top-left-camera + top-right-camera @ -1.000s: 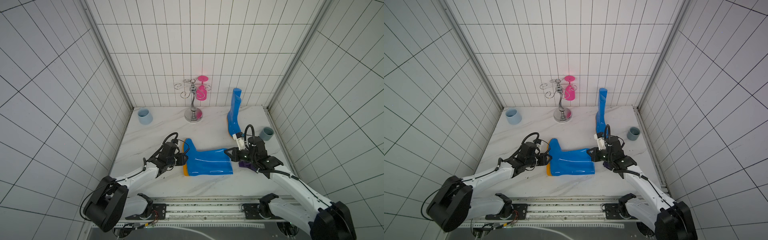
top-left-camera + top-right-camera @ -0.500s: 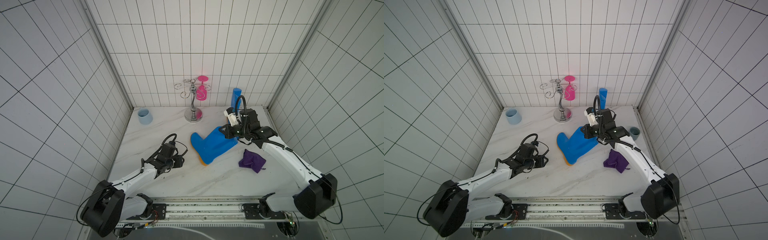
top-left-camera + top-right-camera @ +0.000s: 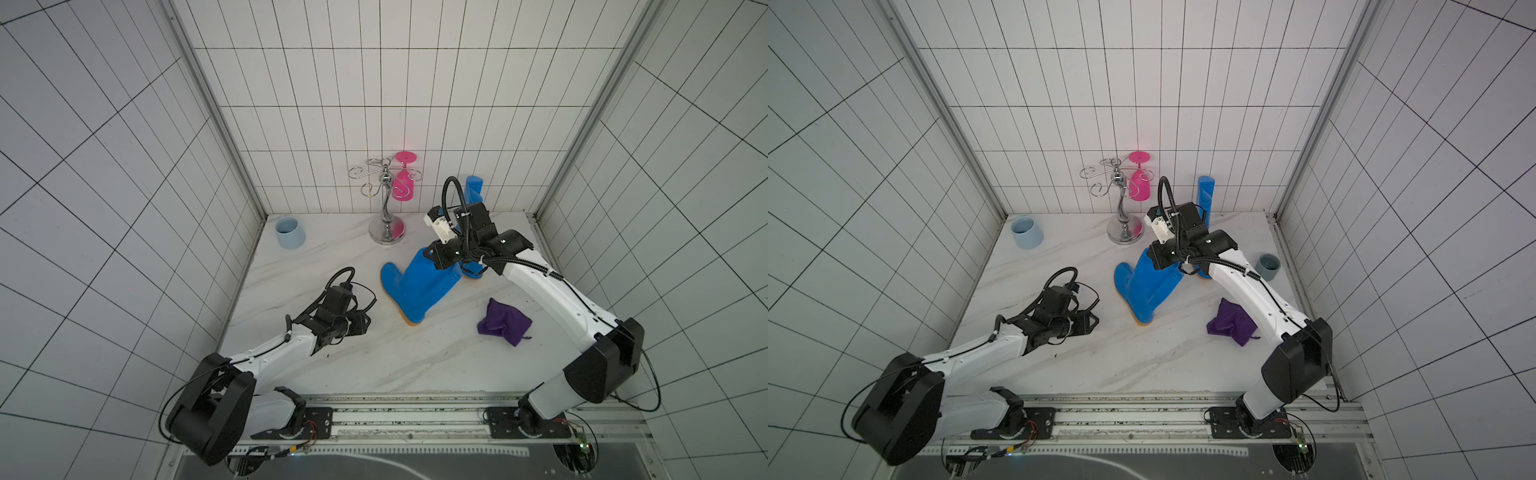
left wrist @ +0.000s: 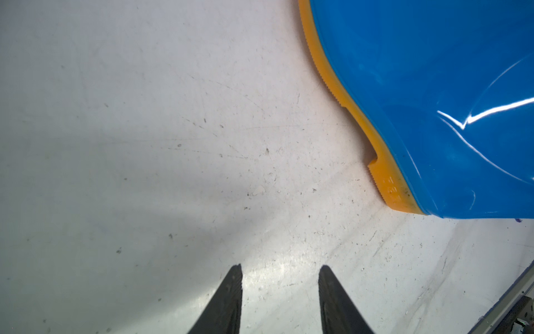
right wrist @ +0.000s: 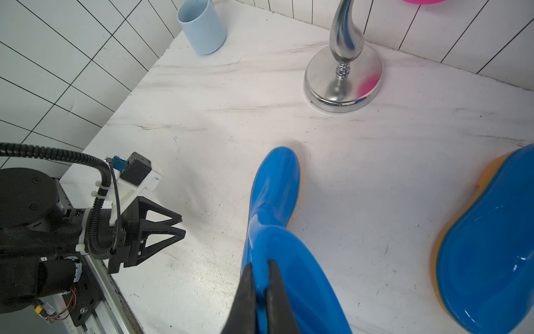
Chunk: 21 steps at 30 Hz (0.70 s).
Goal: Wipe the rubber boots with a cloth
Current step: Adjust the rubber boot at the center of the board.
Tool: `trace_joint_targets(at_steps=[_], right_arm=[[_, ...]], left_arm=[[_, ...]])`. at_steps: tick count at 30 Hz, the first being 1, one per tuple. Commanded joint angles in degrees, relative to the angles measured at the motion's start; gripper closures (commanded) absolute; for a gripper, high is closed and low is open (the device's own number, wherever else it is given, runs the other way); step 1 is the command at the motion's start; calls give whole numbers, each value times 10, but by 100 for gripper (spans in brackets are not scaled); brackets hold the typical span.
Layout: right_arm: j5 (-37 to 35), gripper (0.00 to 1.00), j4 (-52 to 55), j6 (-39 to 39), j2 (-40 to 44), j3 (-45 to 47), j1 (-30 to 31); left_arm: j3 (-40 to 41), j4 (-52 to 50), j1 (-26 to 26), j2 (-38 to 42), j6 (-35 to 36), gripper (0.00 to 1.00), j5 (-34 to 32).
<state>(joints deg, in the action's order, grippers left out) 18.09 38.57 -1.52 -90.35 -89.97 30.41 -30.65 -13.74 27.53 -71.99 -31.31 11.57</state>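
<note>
1. Since a second ago the tipped boot's shaft end has been lifted and swung a little towards the back, still well clear of the upright boot (image 3: 473, 191). Both are glossy, smooth blue rubber.
2. The right gripper (image 5: 261, 263) is clamped narrowly on the tipped boot's shaft wall, probably to stand it up.
3. The cloth (image 3: 503, 322), a crumpled soft purple heap, lies on the table, unheld.
4. The left gripper (image 4: 278, 267) is half spread, empty, near the ribbed orange sole (image 4: 387, 185).
</note>
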Motion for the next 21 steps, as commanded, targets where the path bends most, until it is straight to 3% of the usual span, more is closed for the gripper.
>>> trace_joint_targets(at_steps=[1,14,21], right_arm=[[-9,100,38,34,-14,-89,14],[-37,100,91,33,-20,-141,42],[-45,100,125,46,-49,-194,59]], left_arm=[[-20,29,-2,-15,-7,57,5],[-98,51,-5,-87,-2,57,-10],[-131,55,-32,-112,4,57,-5]])
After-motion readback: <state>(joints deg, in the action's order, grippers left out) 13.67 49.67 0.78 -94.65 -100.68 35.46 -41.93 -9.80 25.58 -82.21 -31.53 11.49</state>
